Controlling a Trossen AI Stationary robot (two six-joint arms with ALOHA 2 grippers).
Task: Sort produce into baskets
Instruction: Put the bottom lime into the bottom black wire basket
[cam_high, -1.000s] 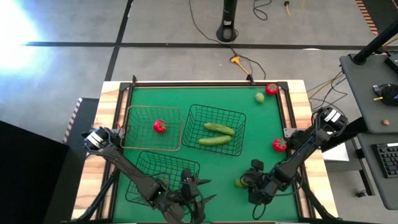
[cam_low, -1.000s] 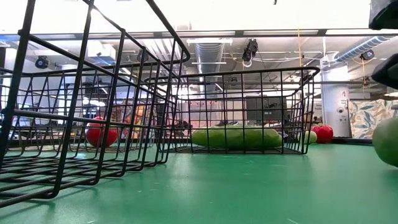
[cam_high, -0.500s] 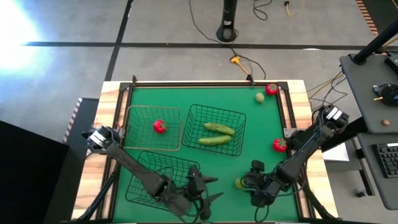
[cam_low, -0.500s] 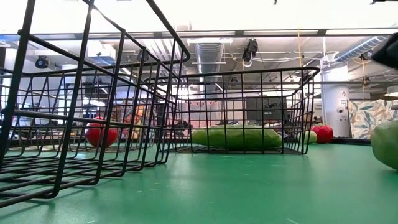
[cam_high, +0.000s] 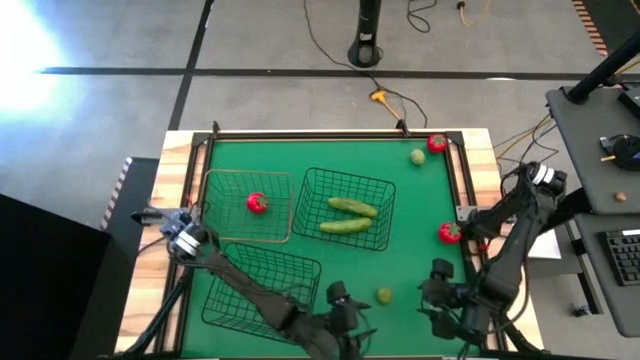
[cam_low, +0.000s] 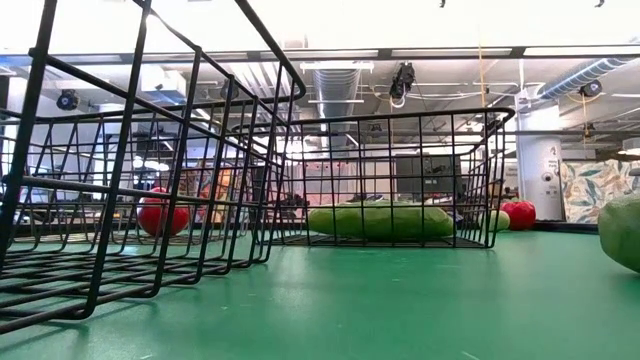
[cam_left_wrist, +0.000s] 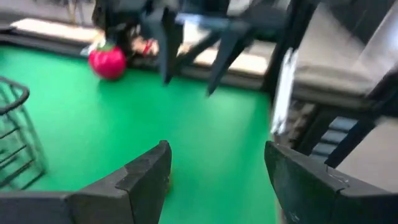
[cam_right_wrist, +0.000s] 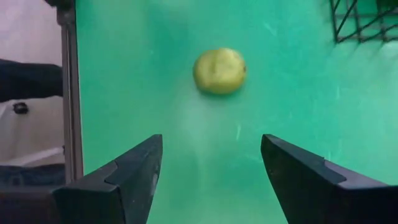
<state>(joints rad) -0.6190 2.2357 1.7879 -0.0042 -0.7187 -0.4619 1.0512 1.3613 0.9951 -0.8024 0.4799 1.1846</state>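
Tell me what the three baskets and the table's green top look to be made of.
Baskets: thin wire mesh, likely metal. Two, the near basket and the middle basket, have dark wire, seemingly painted or coated; the left basket has paler brownish wire. Open grids show the green through. Green top: a smooth matte sheet, possibly felt or rubber mat; faint scuffs, no glare.
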